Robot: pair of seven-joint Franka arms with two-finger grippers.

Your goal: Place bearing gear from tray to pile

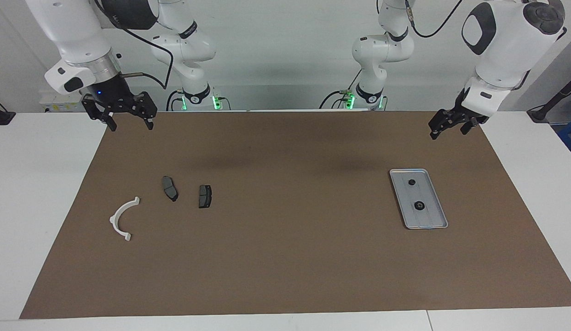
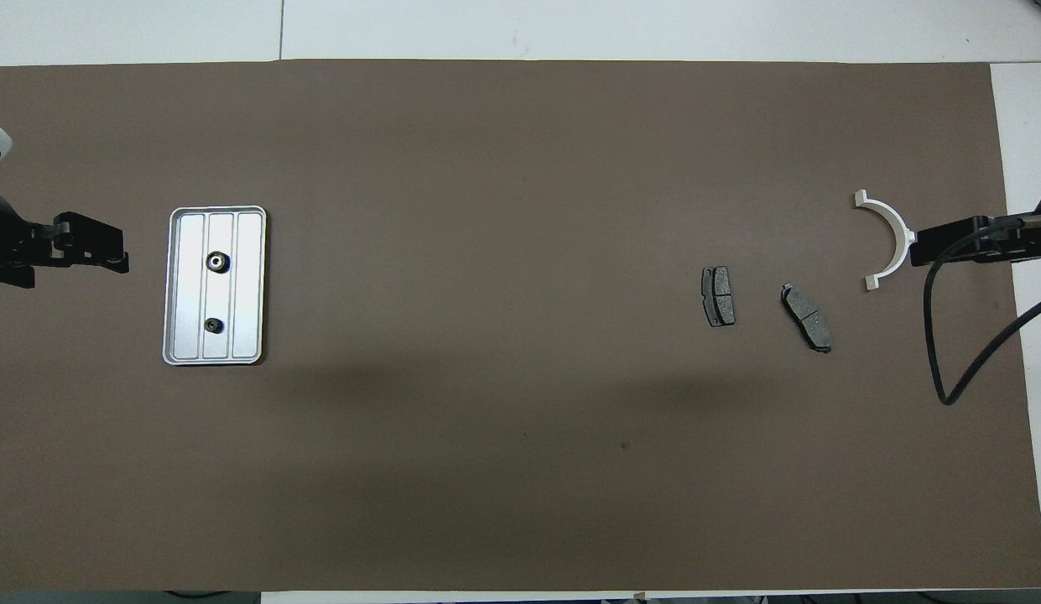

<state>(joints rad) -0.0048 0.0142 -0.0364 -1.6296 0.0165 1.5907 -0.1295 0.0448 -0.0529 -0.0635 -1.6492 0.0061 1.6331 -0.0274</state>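
The silver-grey tray [image 1: 430,219] [image 2: 250,285] lies on the brown mat toward the left arm's end. Two small black round bearing gears rest in it: a larger one [image 1: 419,205] [image 2: 216,262] farther from the robots and a smaller one [image 1: 411,182] [image 2: 214,325] nearer to them. The pile sits toward the right arm's end: a white semicircular bracket [image 1: 122,218] [image 2: 889,239] and two dark brake pads [image 1: 170,188] [image 2: 807,317], [image 1: 204,196] [image 2: 718,296]. My left gripper [image 1: 448,132] [image 2: 117,256] hangs open and empty above the mat's edge beside the tray. My right gripper [image 1: 130,125] [image 2: 916,246] hangs open and empty above the mat's edge by the bracket.
The brown mat [image 1: 285,257] [image 2: 520,470] covers most of the white table. A black cable [image 2: 948,352] loops down from the right arm's wrist. Both arm bases [image 1: 285,99] stand at the robots' end of the table.
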